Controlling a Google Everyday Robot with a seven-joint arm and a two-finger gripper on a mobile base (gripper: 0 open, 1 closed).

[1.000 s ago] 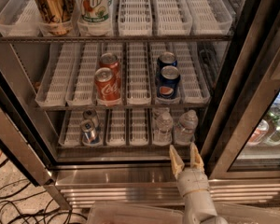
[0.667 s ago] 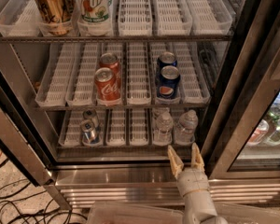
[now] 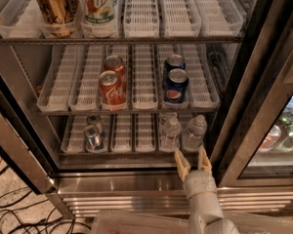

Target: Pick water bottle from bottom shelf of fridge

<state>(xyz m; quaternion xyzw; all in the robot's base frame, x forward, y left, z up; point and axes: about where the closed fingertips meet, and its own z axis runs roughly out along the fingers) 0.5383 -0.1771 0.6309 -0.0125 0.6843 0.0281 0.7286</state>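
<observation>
Two clear ribbed water bottles stand side by side at the right end of the bottom shelf (image 3: 136,151) of the fridge (image 3: 234,106): one water bottle (image 3: 194,132) on the far right, the other (image 3: 170,132) just left of it. My gripper (image 3: 192,158) is right in front of the shelf edge, just below and in front of the right bottle. Its two tan fingers (image 3: 181,163) point up toward the shelf, open, with nothing between them.
Two small blue-and-silver cans (image 3: 93,132) sit at the left of the bottom shelf. The middle rack holds two red cola cans (image 3: 109,87) and two blue cola cans (image 3: 175,84); the top rack holds taller cans (image 3: 52,4). Cables (image 3: 10,213) lie on the floor at left. A second cooler's bottles (image 3: 283,135) show at right.
The gripper has edged very slightly toward the shelf; the bottles and cans have not moved.
</observation>
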